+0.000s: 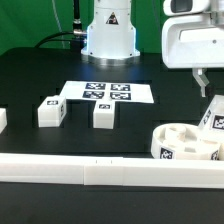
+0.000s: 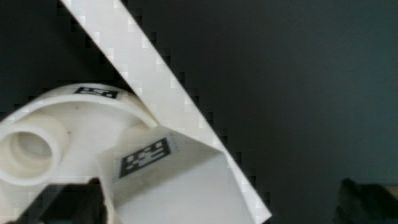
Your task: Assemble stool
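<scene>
Lower right of exterior view: first leg [image 1: 213,112] leans in seat [image 1: 180,146], gripper [image 1: 203,80] just above, claw seemingly spread wide; second leg [image 1: 103,113] and third leg [image 1: 50,110] lie loose centre-left, unfitted.

No words, numbers or brand names can be read in either view. Only black-and-white square tags are shown, coded patterns without letters. Several are printed in two rows on the marker board [image 1: 105,92]. One tag is borne on the first leg [image 1: 50,112] and one on the second leg [image 1: 103,115]. A tag is carried on the wall of the seat [image 1: 195,152], and another on the third leg [image 1: 213,115] standing at it. In the wrist view two tags are seen on white parts, blurred.
</scene>
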{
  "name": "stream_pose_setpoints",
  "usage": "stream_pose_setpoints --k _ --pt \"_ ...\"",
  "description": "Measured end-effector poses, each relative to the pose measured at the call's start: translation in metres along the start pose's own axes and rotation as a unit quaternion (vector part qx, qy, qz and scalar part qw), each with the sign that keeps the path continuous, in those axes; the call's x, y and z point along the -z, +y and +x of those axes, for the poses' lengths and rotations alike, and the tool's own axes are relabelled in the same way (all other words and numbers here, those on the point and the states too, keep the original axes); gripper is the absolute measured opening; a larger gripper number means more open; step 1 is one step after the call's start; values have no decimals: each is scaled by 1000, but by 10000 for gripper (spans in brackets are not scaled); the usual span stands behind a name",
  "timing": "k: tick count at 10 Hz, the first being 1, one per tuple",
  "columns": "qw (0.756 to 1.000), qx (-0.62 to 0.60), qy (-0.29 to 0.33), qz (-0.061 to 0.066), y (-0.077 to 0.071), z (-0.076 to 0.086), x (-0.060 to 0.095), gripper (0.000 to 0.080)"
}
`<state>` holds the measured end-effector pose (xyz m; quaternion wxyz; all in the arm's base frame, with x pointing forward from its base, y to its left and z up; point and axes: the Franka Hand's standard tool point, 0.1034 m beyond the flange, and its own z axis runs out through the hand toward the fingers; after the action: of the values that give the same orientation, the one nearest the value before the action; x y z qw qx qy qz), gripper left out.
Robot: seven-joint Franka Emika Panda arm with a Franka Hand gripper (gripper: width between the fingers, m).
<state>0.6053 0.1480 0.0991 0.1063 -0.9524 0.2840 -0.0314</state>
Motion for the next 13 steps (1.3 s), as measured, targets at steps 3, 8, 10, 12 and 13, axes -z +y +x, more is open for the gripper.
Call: stream_pose_setpoints --k 3,8,10,12,13 --pt "994 113 -1 -2 2 0 -2 649" --pt "911 412 2 -13 5 1 -6 649" --pt "894 449 2 -15 6 1 -6 649" --pt "862 507 1 -19 7 3 -6 649" --pt "829 558 7 -27 7 4 -7 649"
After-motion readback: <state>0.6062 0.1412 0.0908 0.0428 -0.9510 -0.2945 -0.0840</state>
